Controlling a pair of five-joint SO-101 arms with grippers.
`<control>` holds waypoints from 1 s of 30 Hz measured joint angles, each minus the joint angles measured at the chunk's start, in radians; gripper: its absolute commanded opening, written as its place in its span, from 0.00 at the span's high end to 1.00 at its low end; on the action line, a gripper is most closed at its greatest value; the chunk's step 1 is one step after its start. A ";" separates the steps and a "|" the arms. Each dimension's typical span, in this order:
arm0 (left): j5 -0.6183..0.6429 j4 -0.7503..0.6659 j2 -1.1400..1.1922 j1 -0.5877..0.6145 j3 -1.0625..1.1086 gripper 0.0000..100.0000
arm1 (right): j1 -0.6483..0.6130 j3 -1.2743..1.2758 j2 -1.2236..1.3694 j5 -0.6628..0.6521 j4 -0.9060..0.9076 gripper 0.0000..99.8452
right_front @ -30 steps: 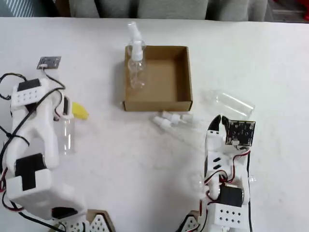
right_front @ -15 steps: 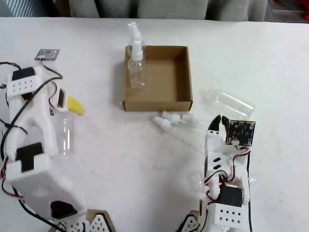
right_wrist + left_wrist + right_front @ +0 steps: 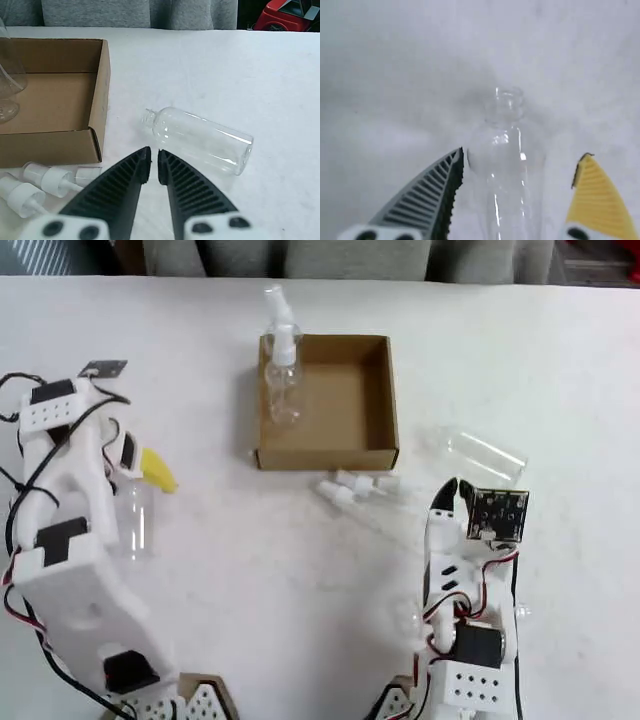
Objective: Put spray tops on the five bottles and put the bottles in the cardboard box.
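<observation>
Pincer of the left arm [image 3: 140,475] [image 3: 524,153] sits low over the white counter [image 3: 560,370] with its dark and yellow fingers spread apart, one on each side of an uncapped clear bottle [image 3: 135,520] [image 3: 505,170]. That bottle lies flat on the counter, its open neck pointing away from the arm. The dark finger is right at the bottle's shoulder; the yellow one stands a little off it.

On the other side, the right pincer [image 3: 450,490] [image 3: 154,152] has its fingers drawn almost together with a thin slit between them, holding nothing. Just beyond its tips lie a few loose spray tops [image 3: 355,483] [image 3: 45,182], and beside them a second uncapped bottle [image 3: 483,455] [image 3: 200,140] rests on its side.

Farther on, the open cardboard box [image 3: 325,455] [image 3: 97,115] sits mid-counter. Two bottles with spray tops [image 3: 283,370] stand at its wall on the left arm's side; whether both are inside is unclear.
</observation>
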State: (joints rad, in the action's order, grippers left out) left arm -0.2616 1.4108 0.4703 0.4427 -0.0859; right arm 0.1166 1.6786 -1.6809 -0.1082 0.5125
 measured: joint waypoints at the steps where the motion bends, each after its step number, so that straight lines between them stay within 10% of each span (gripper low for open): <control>1: 0.000 -0.023 0.000 0.000 0.012 0.66 | 0.000 0.000 0.000 0.000 0.000 0.98; 16: 0.000 -0.264 -0.003 -0.012 0.170 0.66 | 0.000 0.000 0.000 0.000 0.000 0.98; 23: -0.009 -0.273 -0.008 -0.032 0.187 0.93 | 0.000 0.000 0.000 0.000 0.000 0.98; 30: -0.012 -0.259 -0.012 -0.052 0.186 0.94 | 0.000 0.000 0.000 0.000 0.000 0.98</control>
State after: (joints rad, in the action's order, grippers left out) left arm -0.2739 1.1515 0.4580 0.3905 0.0997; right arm 0.1166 1.6786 -1.6809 -0.1082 0.5125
